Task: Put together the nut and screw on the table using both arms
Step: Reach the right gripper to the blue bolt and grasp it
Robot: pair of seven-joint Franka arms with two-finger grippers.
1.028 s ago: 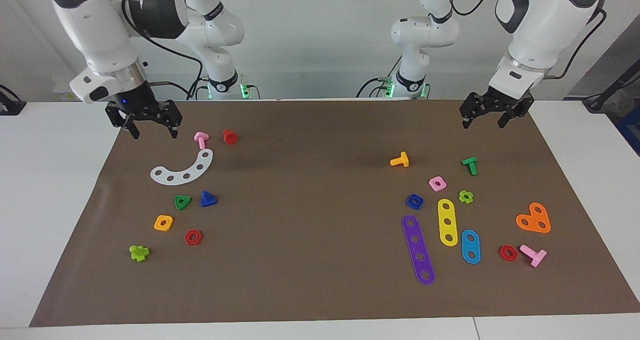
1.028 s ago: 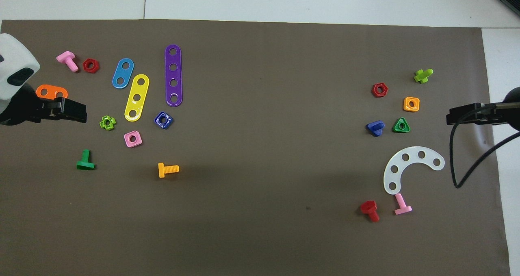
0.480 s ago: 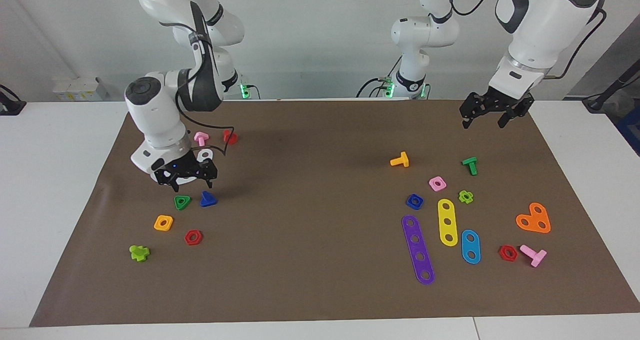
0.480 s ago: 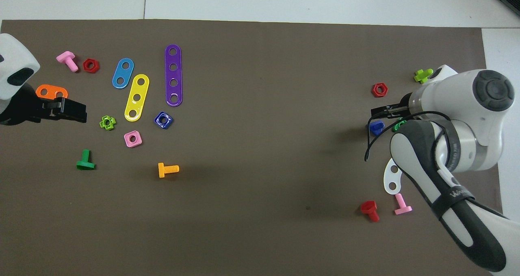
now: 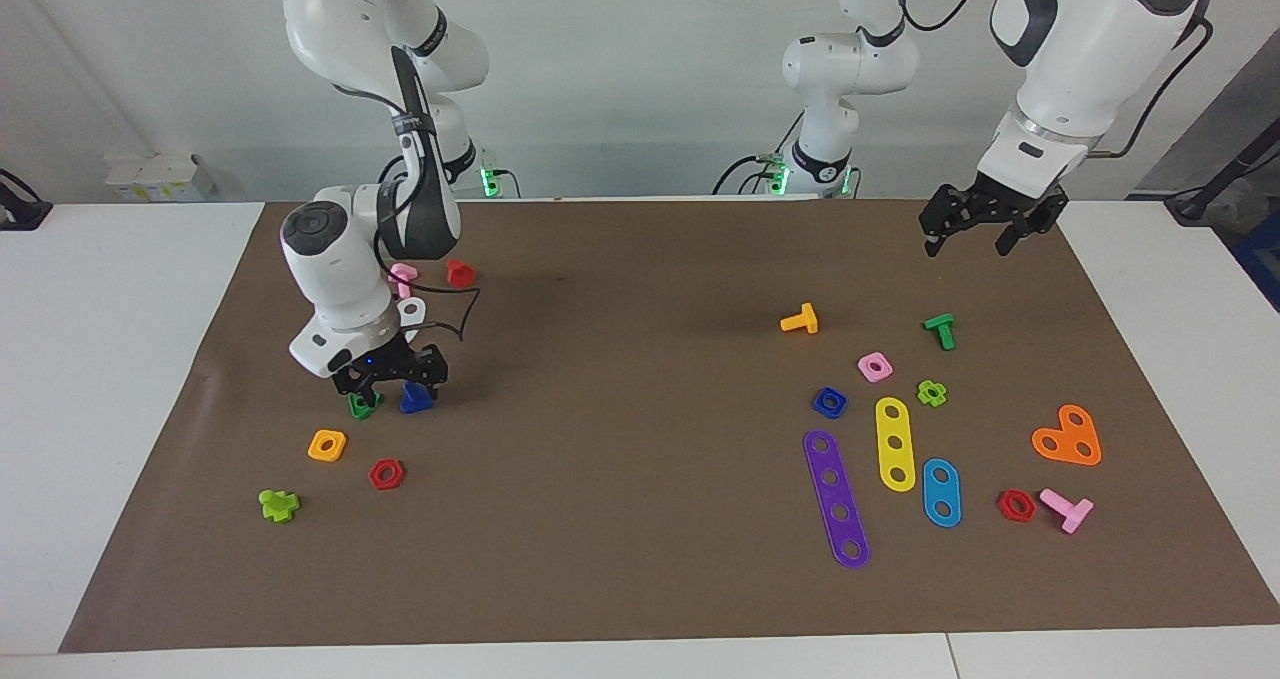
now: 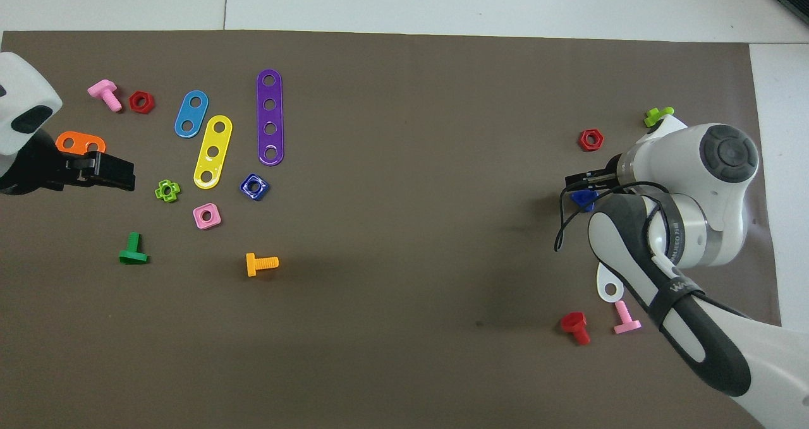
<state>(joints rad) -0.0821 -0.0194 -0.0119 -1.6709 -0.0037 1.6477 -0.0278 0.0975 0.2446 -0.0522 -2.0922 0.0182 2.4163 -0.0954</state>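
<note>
Looking from largest to smallest, you have the table [image 5: 120, 379] under its brown mat [image 5: 640, 559], then the two arms: the right arm [image 5: 340, 269] bent low over its own end of the mat, the left arm [image 5: 1060, 69] raised and waiting at the other. In the overhead view the right arm's bulk hides the green nut and most of the white curved strip [image 6: 608, 288], and only a sliver of the blue screw [image 6: 583, 198] shows; the facing view gives you what it hides, the green nut [image 5: 358, 408] just beside the screw [image 5: 415, 399]. There the right gripper [image 5: 390, 391] is down at mat level, one finger at the screw and the other at the green nut, the fingers apart; you cannot tell from either view whether they pinch the screw. The left gripper [image 5: 967, 241] hangs high over its own end of the mat, fingers spread and holding nothing. The blue nut [image 5: 829, 401] lies flat at the left arm's end, beside the purple strip [image 5: 836, 499] and the pink square nut [image 5: 875, 366], well apart from both grippers.
</note>
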